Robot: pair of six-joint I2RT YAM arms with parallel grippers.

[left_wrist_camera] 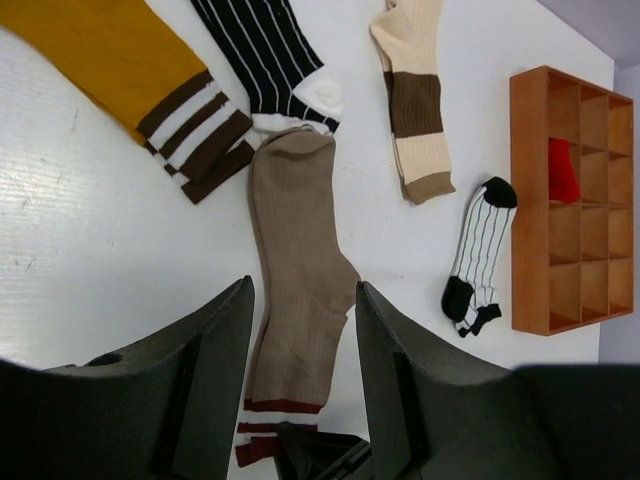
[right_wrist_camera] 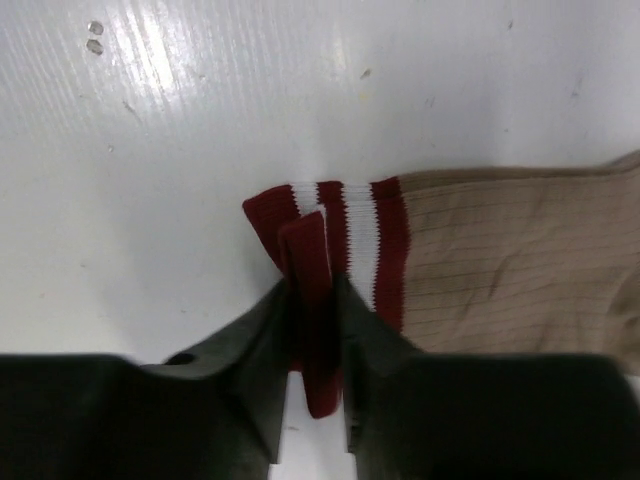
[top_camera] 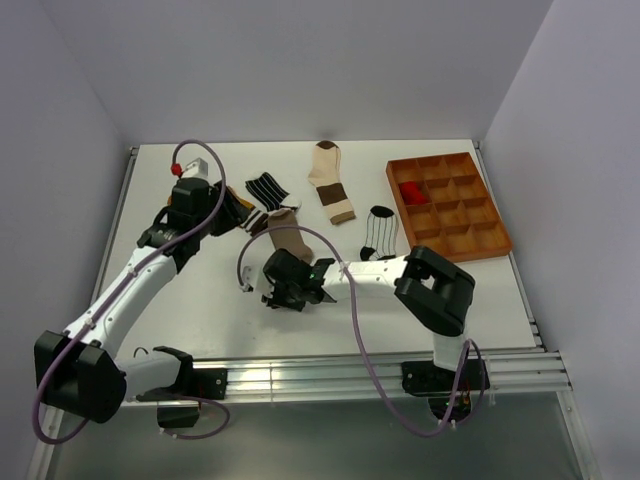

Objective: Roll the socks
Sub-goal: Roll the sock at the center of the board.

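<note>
Step in hand: by my judgement, starting the roll of the taupe sock (left_wrist_camera: 300, 240) from its striped cuff.
Right tool (right_wrist_camera: 312, 292): closing on a raised fold of the red-and-white cuff, with only fabric between its jaws.
Left tool (left_wrist_camera: 302, 290): roughly half open and holding nothing. It is raised above the surface (top_camera: 500, 290), and its jaws frame the taupe sock's leg from above.
Taupe sock, place: flat near the middle of the surface, cuff toward 6 o'clock. The toe end points toward 12 o'clock and meets the white tip of the black-white striped sock (left_wrist_camera: 255, 50).
Done: the red sock (top_camera: 412, 192) sits bunched in one compartment of the tray (top_camera: 500, 246) at 2 o'clock, so it is probably finished.
Left to do: five socks lie unrolled.
- The taupe one.
- The mustard sock (left_wrist_camera: 95, 50) at 10 o'clock.
- The black-white striped one at 11 o'clock.
- The cream-and-brown sock (top_camera: 330, 180) at 12 o'clock.
- The white pinstriped sock (top_camera: 380, 232) toward 2 o'clock, just beside the tray.
Progress: early, likely about one sock of six.
Right wrist view alone: shows the pinch on the cuff fold, which the tool's body hides from above.
Left wrist view alone: shows the mustard sock's plain fabric next to the cuff, which the left arm mostly covers in the top view.
Top view alone: shows both arms at once, the left tool at 10 o'clock from the taupe sock and the right tool at its 6 o'clock end.
</note>
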